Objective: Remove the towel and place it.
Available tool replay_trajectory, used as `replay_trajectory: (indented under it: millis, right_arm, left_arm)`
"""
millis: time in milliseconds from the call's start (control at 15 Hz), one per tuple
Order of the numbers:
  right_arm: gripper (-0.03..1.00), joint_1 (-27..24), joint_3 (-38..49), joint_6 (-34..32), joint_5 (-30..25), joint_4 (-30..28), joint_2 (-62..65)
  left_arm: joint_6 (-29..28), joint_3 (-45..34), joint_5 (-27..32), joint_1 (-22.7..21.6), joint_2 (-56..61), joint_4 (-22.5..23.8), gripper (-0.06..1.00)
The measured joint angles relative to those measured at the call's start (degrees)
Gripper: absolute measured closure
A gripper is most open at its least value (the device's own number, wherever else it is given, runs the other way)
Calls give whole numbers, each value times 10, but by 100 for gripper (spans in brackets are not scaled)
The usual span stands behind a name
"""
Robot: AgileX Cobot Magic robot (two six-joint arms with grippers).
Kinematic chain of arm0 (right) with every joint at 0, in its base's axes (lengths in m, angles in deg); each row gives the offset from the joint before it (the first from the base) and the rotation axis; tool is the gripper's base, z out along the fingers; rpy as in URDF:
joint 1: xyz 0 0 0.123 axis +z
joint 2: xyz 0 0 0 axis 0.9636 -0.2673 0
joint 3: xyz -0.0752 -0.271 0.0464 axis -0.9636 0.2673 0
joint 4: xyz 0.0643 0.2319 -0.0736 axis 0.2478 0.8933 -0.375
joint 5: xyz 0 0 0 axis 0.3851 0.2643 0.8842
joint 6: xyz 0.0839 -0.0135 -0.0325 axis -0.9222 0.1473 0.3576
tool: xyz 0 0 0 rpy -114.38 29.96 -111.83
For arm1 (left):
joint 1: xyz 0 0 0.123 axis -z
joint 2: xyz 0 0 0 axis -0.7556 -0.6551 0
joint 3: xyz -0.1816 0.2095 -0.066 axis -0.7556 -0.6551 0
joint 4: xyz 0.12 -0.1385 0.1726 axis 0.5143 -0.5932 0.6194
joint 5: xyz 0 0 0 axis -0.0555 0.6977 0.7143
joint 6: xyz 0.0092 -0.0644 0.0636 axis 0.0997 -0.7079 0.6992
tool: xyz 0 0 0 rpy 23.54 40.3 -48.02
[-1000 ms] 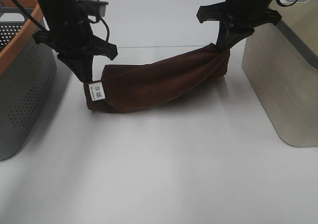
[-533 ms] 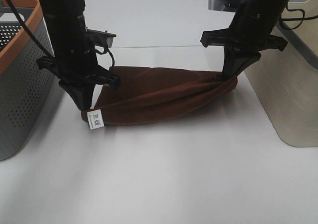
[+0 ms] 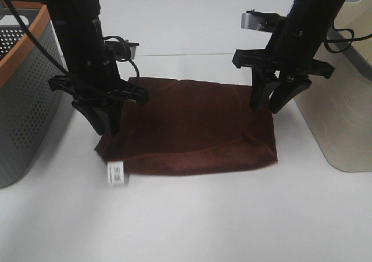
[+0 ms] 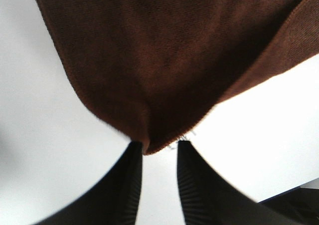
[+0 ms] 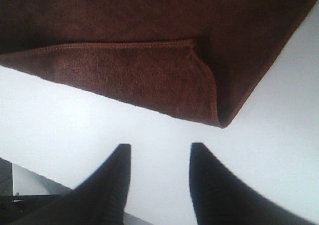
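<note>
Towel [image 3: 189, 128]: one dark brown cloth is spread flat on the white table [image 3: 192, 221] between two baskets, its white label [image 3: 117, 173] at the near left corner. Both jaws are parted and empty: left gripper [image 3: 107, 125] over the towel's left edge, right gripper [image 3: 272, 102] above its near right corner.

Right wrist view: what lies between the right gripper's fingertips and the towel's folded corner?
Only bare white table. In the right wrist view, the open right gripper is apart from the towel, touching nothing.
</note>
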Motion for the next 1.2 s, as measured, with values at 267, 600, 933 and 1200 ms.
replay_trajectory:
  millis: [267, 600, 933, 1200]
  right_arm:
    - [47, 0, 0, 1, -7, 3, 3]
    - [46, 0, 0, 1, -7, 9, 91]
    - [46, 0, 2, 1, -9, 16, 231]
    - [46, 0, 84, 1, -8, 15, 373]
  left_arm:
    - [0, -1, 0, 0, 3, -3, 35]
    - [-5, -3, -1, 0, 112, -2, 34]
    - [-7, -7, 1, 0, 321, 11, 34]
    - [-49, -135, 1, 0, 515, 65, 34]
